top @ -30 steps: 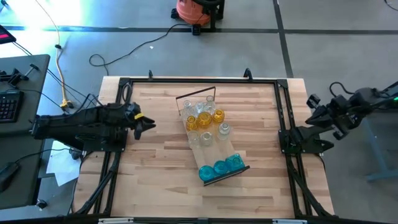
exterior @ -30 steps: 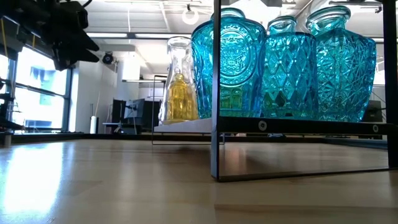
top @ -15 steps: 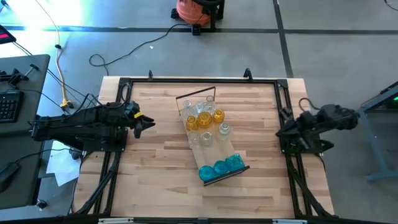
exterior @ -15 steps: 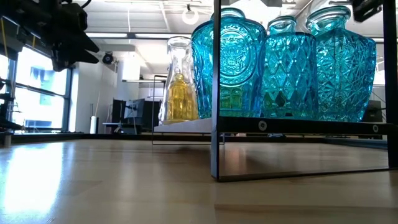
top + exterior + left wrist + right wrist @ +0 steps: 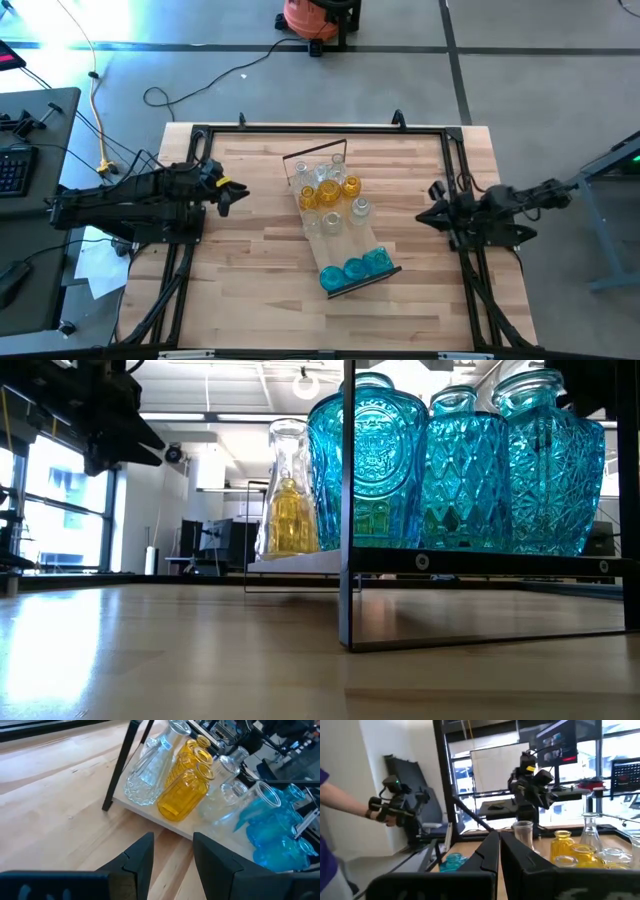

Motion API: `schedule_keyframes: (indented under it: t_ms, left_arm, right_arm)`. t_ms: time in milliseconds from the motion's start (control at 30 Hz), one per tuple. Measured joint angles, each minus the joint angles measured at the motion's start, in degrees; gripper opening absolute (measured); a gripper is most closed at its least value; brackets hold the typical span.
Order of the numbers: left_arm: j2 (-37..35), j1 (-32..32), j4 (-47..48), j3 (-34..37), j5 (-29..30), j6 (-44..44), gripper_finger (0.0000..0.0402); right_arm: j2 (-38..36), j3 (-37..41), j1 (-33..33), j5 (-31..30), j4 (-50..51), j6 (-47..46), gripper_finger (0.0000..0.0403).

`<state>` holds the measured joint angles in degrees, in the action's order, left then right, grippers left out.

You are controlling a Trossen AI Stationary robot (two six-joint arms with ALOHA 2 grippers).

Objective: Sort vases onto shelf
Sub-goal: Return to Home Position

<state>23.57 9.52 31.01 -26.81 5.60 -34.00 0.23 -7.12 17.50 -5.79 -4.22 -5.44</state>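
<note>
**Shelf.** The shelf (image 5: 348, 244) lies askew at the middle of the table (image 5: 250, 290). One dark-framed end points to the far edge and the other to the near edge.

**Vases.** Every vase seen stands upright on the board, and none stands on the tabletop.
- Far end: a cluster of clear vases (image 5: 322, 172).
- Next along: a row of three amber vases (image 5: 330, 191), just beside the cluster.
- Past the amber row: a second group of clear glass.
- Near end, after a stretch of bare board: three blue vases (image 5: 353, 269), side by side against the frame rim.

From table height the blue three fill the foreground. Their cut-glass patterns are plain to see, with one amber piece showing behind them.

**Left gripper.** The left gripper (image 5: 240, 192) hangs over the left part of the table. It points towards the shelf and is well apart from it. Its wrist camera shows the two fingers (image 5: 142, 861) partly open with only bare tabletop between them, so it holds nothing.

**Right gripper.** The right gripper (image 5: 424, 215) hangs over the right side of the table, near the side rail and likewise well apart from the shelf. Its fingers are drawn together to a thin slit and nothing is held.

**Surroundings.**
- Beyond the table, the right wrist camera shows a person's hand (image 5: 376, 813) gripping a dark handle.
- An orange shop vacuum (image 5: 312, 15) stands on the floor past the far edge.
- A keyboard (image 5: 12, 170) rests on the side desk to the left.
</note>
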Motion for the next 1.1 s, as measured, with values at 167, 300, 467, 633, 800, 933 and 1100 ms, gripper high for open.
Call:
schedule_keyframes:
  t_ms: [167, 300, 467, 633, 800, 933, 1100]
  left_arm:
    - [0.00, 0.68, -0.03, 0.00, -0.01, -0.30, 0.0127]
    - [0.00, 0.70, -0.01, 0.00, -0.03, 0.07, 0.0127]
    - [-0.02, 0.70, 0.85, 0.00, -0.08, 1.76, 0.0127]
    - [-0.06, 0.70, 0.94, 0.00, -0.10, 3.21, 0.0127]
    - [-4.41, 0.59, 2.54, 0.00, 0.01, 2.78, 0.0127]
    - [-13.40, 0.59, 2.69, 0.00, -0.01, 3.60, 0.0127]
    - [-23.33, 0.59, 1.67, -0.04, -0.08, 3.61, 0.0127]
  right_arm:
    - [0.00, 3.41, 0.00, -1.29, -3.86, 0.45, 0.0000]
    - [0.00, 4.95, 0.02, -1.25, -3.62, 0.45, 0.0000]
    - [0.07, 6.56, -0.04, -1.09, -0.84, 1.01, 0.0000]
    - [0.04, 6.56, -0.64, -1.04, -0.42, 2.90, 0.0000]
    - [0.04, 6.56, -0.71, -0.70, -0.27, 2.83, 0.0000]
    - [0.04, 6.56, -0.70, 0.29, 0.35, 1.70, 0.0000]
    - [0.04, 6.59, -0.72, 0.25, 0.98, 1.11, 0.0000]
